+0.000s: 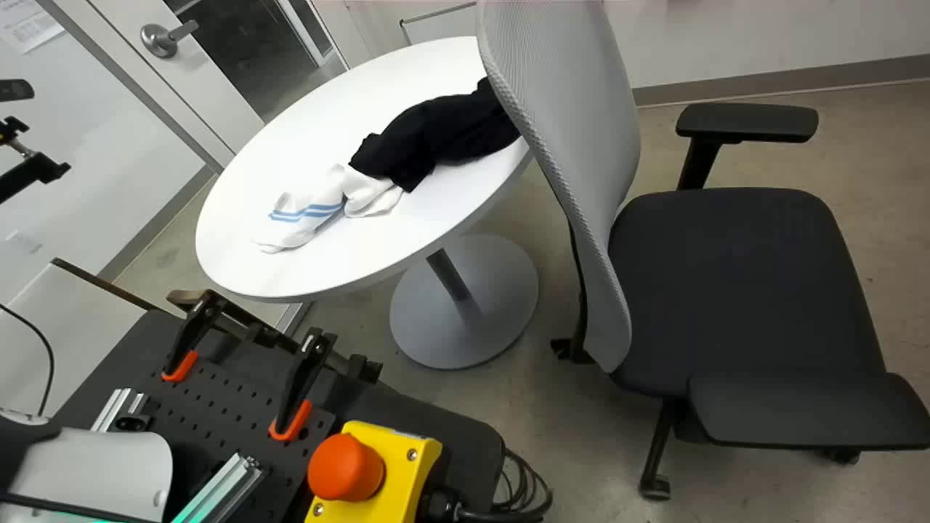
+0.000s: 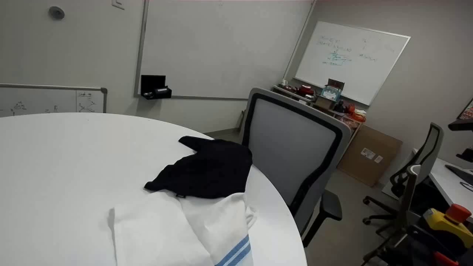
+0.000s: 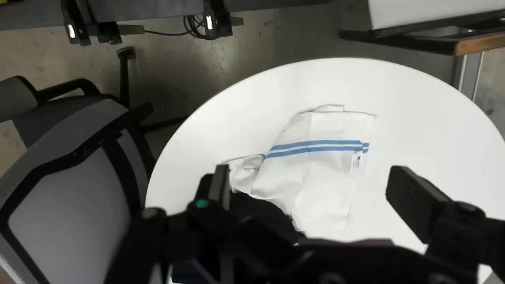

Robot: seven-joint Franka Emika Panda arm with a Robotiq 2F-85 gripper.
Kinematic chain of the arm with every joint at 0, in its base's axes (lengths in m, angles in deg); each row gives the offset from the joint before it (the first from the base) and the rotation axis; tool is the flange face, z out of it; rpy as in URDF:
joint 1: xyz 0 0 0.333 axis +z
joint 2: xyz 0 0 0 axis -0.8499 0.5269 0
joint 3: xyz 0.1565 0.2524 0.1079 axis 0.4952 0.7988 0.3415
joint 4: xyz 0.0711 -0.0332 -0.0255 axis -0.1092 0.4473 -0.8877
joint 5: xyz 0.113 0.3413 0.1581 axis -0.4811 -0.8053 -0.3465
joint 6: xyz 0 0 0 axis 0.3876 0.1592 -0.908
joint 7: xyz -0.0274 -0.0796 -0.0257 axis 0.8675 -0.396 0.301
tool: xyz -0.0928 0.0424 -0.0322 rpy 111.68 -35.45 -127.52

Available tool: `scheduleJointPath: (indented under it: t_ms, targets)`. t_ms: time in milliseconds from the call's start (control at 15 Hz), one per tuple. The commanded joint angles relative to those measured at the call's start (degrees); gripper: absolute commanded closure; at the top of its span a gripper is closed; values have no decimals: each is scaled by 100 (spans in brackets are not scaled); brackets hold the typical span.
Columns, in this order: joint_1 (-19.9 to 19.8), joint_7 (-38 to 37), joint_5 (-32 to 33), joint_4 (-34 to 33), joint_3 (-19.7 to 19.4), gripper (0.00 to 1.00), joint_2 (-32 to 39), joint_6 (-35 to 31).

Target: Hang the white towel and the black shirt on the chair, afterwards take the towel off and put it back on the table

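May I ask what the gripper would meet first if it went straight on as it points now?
Probably the towel on the table, framed by the open gripper in the wrist view; depth there is hard to judge.

A yellow emergency-stop box (image 1: 396, 472) sits low in both exterior views. In an exterior view, a lever door handle (image 1: 161, 40) is at upper left. In an exterior view, a whiteboard (image 2: 351, 62) bearing handwriting hangs at upper right, a cardboard box (image 2: 369, 157) below it.
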Motion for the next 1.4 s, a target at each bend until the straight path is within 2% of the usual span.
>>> scheduleJointPath:
  t_ms: [0, 533, 800, 1067, 1333]
  targets:
    - [27, -17, 24, -8, -27, 0, 9, 8]
    - [27, -17, 24, -8, -27, 0, 9, 8]
    - [-72, 11, 293, -121, 113, 0, 358, -98]
    - [-159, -162, 696, -196, 415, 0, 948, -605]
    - [-203, -550, 1048, -125, 706, 0, 1678, -1652]
